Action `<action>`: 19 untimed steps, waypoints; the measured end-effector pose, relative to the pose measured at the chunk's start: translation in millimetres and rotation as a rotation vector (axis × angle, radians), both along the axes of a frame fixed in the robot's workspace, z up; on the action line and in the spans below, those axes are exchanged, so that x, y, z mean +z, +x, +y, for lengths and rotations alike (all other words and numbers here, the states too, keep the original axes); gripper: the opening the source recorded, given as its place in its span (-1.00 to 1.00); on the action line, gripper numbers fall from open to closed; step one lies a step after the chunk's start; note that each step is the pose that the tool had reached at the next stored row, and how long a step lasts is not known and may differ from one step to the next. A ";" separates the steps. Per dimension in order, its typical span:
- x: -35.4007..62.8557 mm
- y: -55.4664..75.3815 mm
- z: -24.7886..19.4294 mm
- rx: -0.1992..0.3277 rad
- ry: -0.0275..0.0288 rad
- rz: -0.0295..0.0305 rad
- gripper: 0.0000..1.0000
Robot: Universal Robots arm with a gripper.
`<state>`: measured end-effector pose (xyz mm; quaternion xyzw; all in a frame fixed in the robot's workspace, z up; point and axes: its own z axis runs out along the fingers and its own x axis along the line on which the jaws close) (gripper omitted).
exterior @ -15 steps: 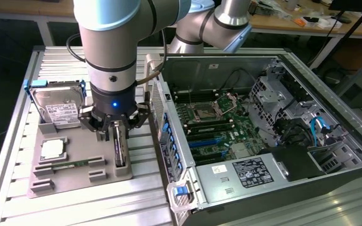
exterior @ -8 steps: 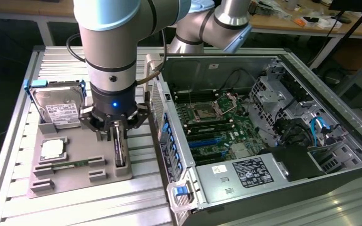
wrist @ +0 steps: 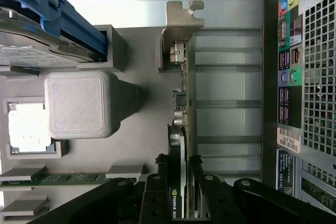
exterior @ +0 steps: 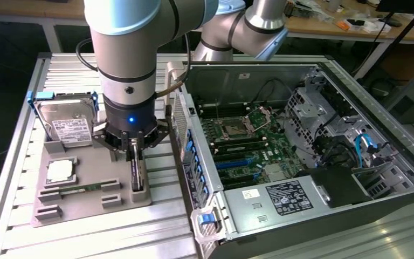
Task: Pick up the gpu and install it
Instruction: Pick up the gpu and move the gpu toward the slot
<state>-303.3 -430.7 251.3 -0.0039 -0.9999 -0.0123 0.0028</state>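
The gpu (exterior: 136, 174) stands on edge in a slot of the grey holder tray (exterior: 84, 209), at the exterior view's left of the open computer case (exterior: 351, 162). My gripper (exterior: 136, 154) is straight above it and reaches down over its top edge. In the wrist view the gpu (wrist: 181, 103) runs away from me as a thin card with its silver end bracket (wrist: 181, 22) at the far end. The gripper (wrist: 178, 162) straddles the card, and its black fingers (wrist: 161, 165) lie against both faces. The card still sits in its slot.
On the same tray are a silver hard drive (exterior: 67, 121) in a blue frame, a square processor (exterior: 60, 171) and a narrow memory stick (exterior: 77, 190). The case lies open with its motherboard (exterior: 239, 145) exposed. Its rear wall (wrist: 307, 77) is close beside the gpu.
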 end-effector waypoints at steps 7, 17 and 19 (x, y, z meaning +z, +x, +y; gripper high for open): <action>0.0 0.0 0.0 0.000 0.0000 0.0001 -0.47; 6.4 0.0 0.0 0.000 -0.0010 0.0000 -0.47; 8.2 0.0 0.0 0.000 -0.0011 0.0000 -0.47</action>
